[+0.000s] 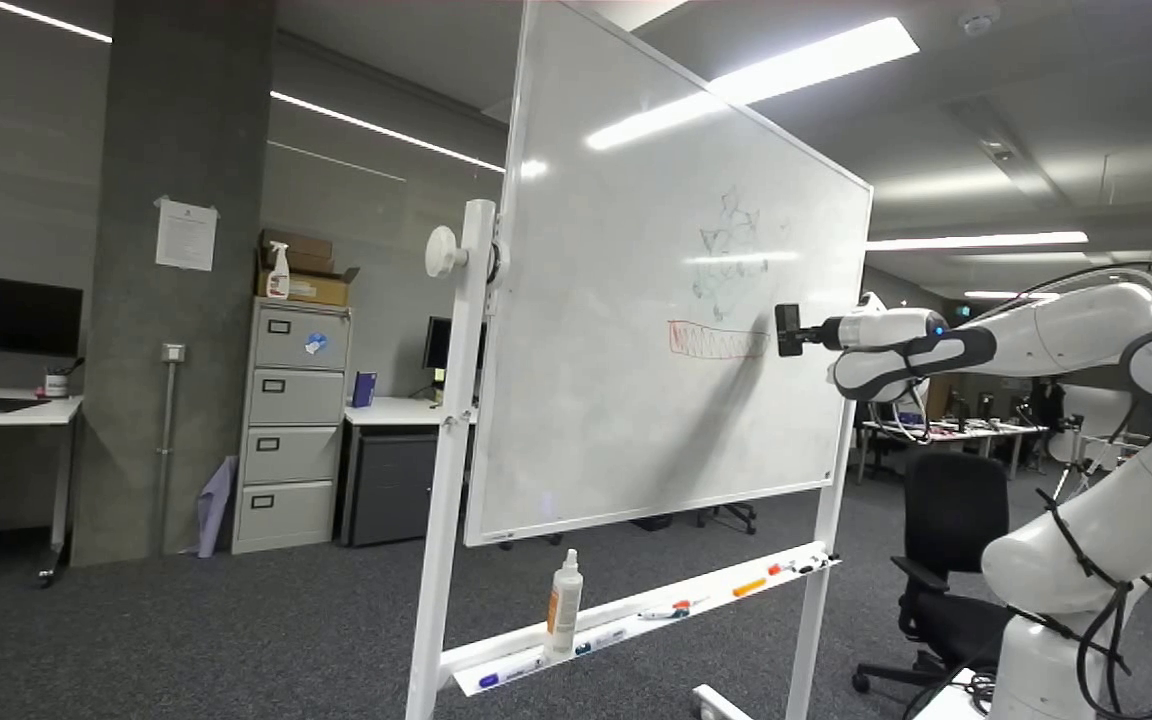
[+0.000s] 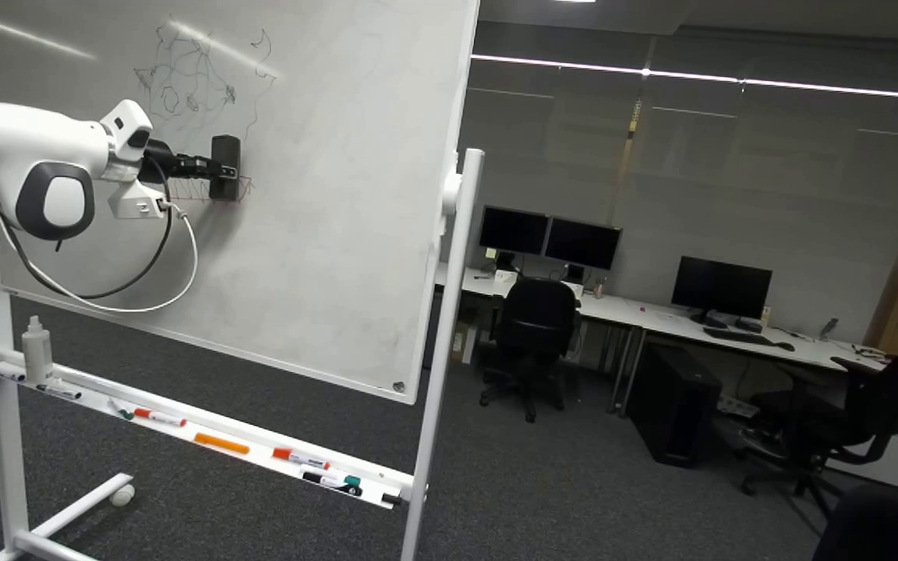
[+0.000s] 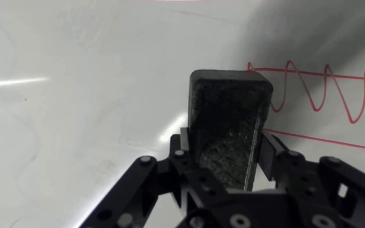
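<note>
My gripper [image 3: 225,145] is shut on a black block-shaped eraser [image 3: 230,98], with one finger against each long side. It stands upright, facing the whiteboard [image 1: 586,430], in both exterior views. Whether the eraser [image 1: 788,330] touches the board surface I cannot tell. A red hatched rectangle [image 1: 721,342] is drawn on the board; in the wrist view its end runs behind the eraser, and its red zigzag [image 3: 315,109] stretches off to the right. Above the rectangle are thin grey sketch lines [image 2: 190,97]. The arm casts a dark shadow on the board.
Under the board runs a white tray [image 1: 511,652] with a spray bottle [image 1: 564,607], an orange marker [image 2: 221,443] and several other pens. White posts [image 2: 449,327] carry the board. An office chair [image 1: 956,540] stands near the arm's base; cables [image 2: 129,308] hang off the wrist.
</note>
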You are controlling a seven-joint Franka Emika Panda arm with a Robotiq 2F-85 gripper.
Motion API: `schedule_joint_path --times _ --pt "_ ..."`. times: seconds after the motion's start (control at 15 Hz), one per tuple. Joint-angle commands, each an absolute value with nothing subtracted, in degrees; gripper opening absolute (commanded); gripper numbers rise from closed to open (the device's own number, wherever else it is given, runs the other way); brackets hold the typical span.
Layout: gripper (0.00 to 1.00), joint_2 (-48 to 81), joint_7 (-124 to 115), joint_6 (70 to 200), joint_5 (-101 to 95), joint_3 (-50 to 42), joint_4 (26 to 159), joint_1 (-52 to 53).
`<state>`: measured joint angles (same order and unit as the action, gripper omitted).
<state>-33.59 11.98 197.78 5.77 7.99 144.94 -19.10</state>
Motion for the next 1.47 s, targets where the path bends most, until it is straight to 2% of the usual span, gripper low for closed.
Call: schedule_joint_path --times 0.0,0.93,1.4 --pt "0.30 -31.8 11.7 198.3 5.0 7.0 143.9 -16.8" --pt "0.30 -26.8 9.8 198.3 -2.1 -3.4 141.4 -5.8" --pt "0.30 -25.0 11.3 197.9 -1.4 -11.1 140.1 3.3"
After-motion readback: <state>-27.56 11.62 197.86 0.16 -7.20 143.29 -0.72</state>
